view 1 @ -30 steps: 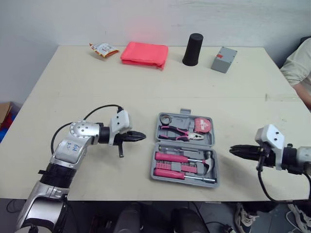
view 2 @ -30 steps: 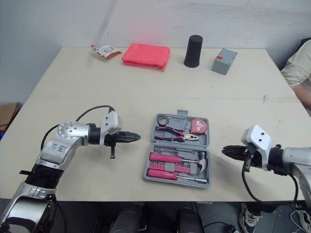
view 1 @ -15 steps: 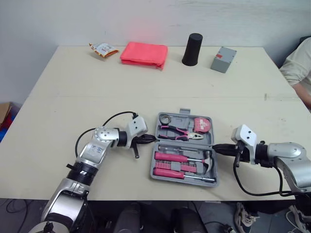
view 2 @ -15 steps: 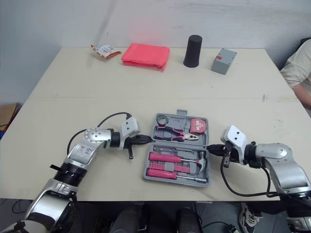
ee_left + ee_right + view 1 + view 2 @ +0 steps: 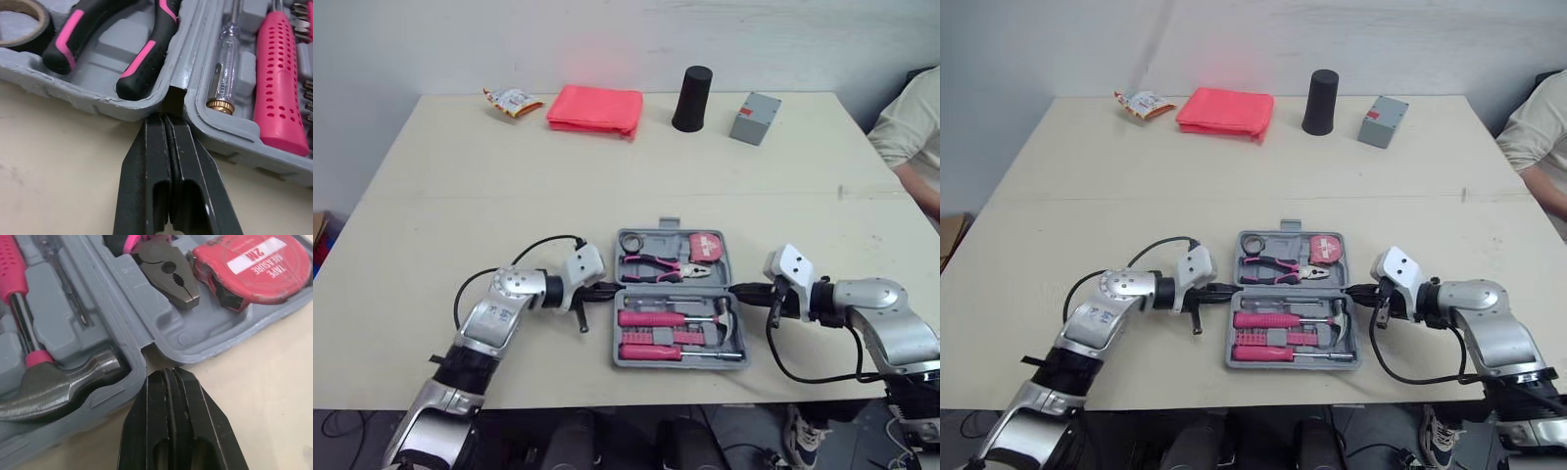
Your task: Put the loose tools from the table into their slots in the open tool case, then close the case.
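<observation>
The grey tool case (image 5: 677, 287) lies open near the table's front edge. Its far half holds a black tape roll (image 5: 630, 241), pink-handled pliers (image 5: 666, 264) and a red tape measure (image 5: 705, 244). Its near half holds a pink screwdriver, a clear one and a hammer (image 5: 724, 315). My left gripper (image 5: 607, 290) is shut, its tip touching the hinge notch on the case's left side (image 5: 166, 117). My right gripper (image 5: 741, 290) is shut too, its tip just short of the hinge notch on the right side (image 5: 167, 373), beside the hammer head (image 5: 63, 387).
Along the far edge of the table lie a snack packet (image 5: 511, 99), a folded red cloth (image 5: 595, 106), a black cup (image 5: 690, 85) and a small grey box (image 5: 752, 104). A person's sleeve (image 5: 911, 117) shows at the right edge.
Both grippers have closed in on the case from either side, the left moving right and the right moving left, until their tips reach the hinge line. The camera has shifted slightly.
</observation>
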